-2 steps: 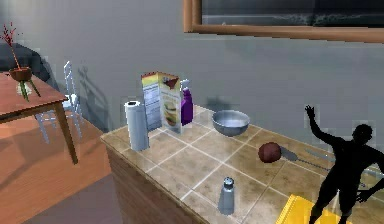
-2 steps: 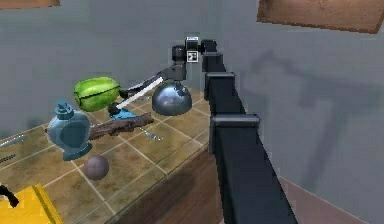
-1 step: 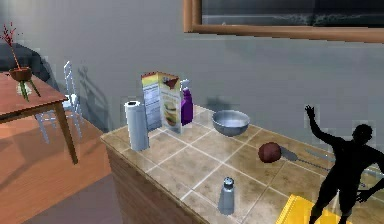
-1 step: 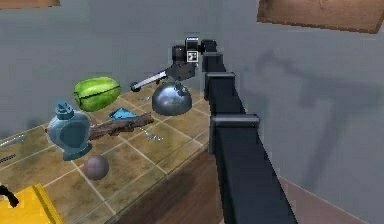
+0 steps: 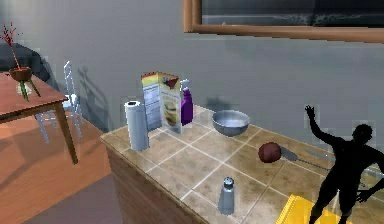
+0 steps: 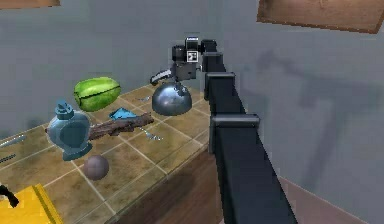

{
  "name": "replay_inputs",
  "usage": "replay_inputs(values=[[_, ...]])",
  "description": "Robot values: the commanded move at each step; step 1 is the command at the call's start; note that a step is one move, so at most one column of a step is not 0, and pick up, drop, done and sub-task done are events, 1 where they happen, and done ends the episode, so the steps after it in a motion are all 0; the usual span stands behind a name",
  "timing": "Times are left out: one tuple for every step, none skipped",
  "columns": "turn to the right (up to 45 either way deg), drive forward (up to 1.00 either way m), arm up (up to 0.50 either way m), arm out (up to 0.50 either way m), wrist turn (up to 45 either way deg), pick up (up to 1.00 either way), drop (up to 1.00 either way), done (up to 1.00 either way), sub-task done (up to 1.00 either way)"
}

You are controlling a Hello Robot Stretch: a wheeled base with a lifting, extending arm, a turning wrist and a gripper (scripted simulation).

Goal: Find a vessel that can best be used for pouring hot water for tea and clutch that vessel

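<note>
The pincer (image 6: 163, 73) sits at the far end of the arm (image 6: 236, 140), just left of two white marker squares (image 6: 190, 56). The vessel (image 6: 172, 98), silver and dome-shaped, stands on the tiled table (image 6: 135, 175) at or behind the pincer's far end. It cannot be told whether the pincer touches the vessel or has hold of anything.

Positions relative to the vessel, arm side view:
- Green rounded object (image 6: 95, 93): to the left, near.
- Brown elongated object (image 6: 120, 124): lower left, close beside.
- Blue vase-shaped object (image 6: 68, 132): left, beyond the brown elongated object.
- Small grey ball (image 6: 96, 166): lower left, well apart.
- Yellow slab (image 6: 25, 205): lower left, farthest from the vessel.

In the forward view the table carries a paper towel roll (image 5: 135, 122), a box (image 5: 160, 98), a purple bottle (image 5: 186, 105), a metal bowl (image 5: 230, 122), a brown ball (image 5: 269, 152), a shaker (image 5: 227, 195) and a black statue (image 5: 345, 165).
</note>
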Motion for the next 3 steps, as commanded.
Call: replay_inputs(values=[[0.0,0.00,-0.16,0.00,0.0,0.00,0.00,0.00,0.00],[0.0,0.00,0.00,0.00,0.0,1.00,0.00,0.00,0.00],[0.0,0.00,0.10,0.00,0.0,0.00,0.00,0.00,0.00]])
